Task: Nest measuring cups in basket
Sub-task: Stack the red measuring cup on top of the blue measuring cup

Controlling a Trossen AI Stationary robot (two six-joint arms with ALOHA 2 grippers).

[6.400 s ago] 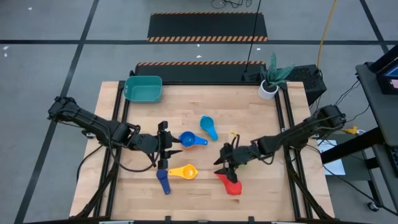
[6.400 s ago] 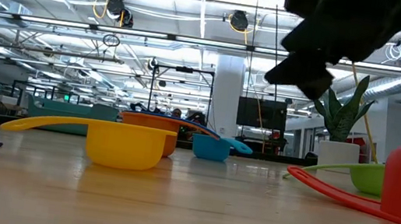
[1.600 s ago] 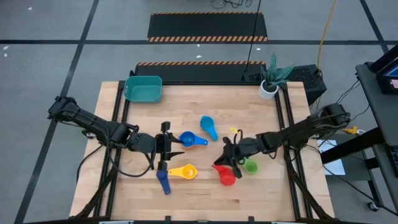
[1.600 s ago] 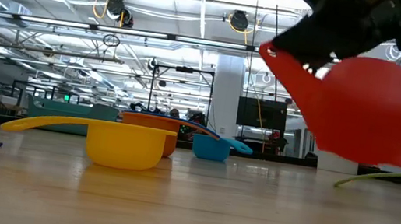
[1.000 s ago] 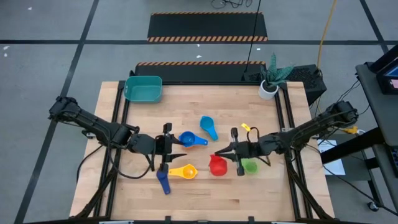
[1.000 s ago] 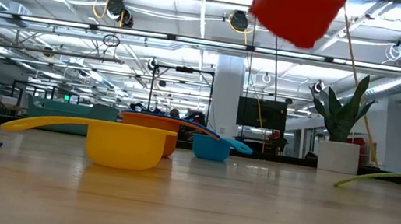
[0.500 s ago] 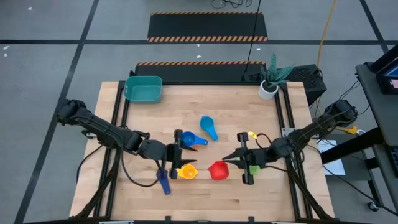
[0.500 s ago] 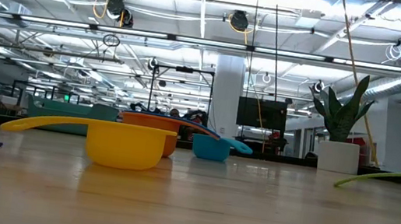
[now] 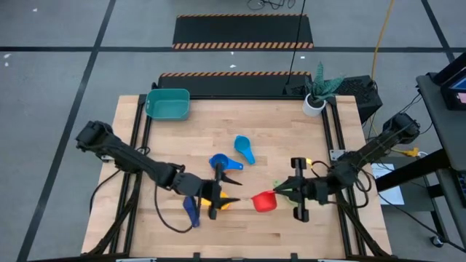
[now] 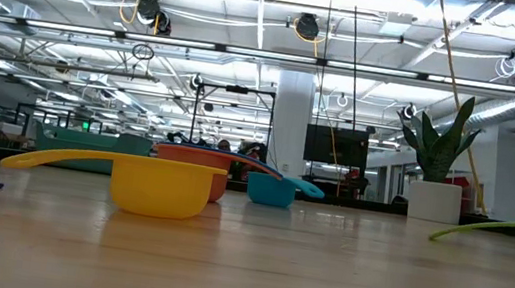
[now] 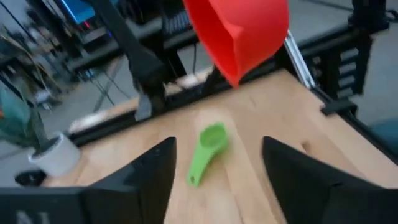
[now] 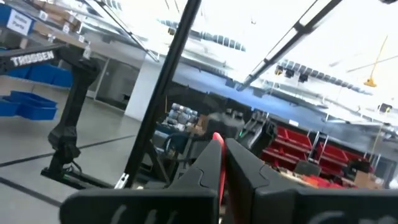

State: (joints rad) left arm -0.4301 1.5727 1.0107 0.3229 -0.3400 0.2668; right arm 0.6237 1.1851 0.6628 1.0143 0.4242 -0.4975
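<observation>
Handover looks near: your right hand [image 9: 280,193] has lifted the red measuring cup [image 9: 263,201] by its handle above the counter [image 9: 291,131], while your left hand [image 9: 222,195] has spread wide, moving toward it; basket [image 9: 168,103] waits far corner.

Grey floor [image 9: 58,87] with hazard-striped mats [image 9: 243,31]; lit ceiling trusses [image 10: 250,52] overhead.

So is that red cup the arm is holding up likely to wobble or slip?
Possibly. The right gripper pinches only the thin handle of the red cup, so the bowl may swing. It looks like light, stiff plastic, probably easy to carry, though a smooth handle could slip.
</observation>
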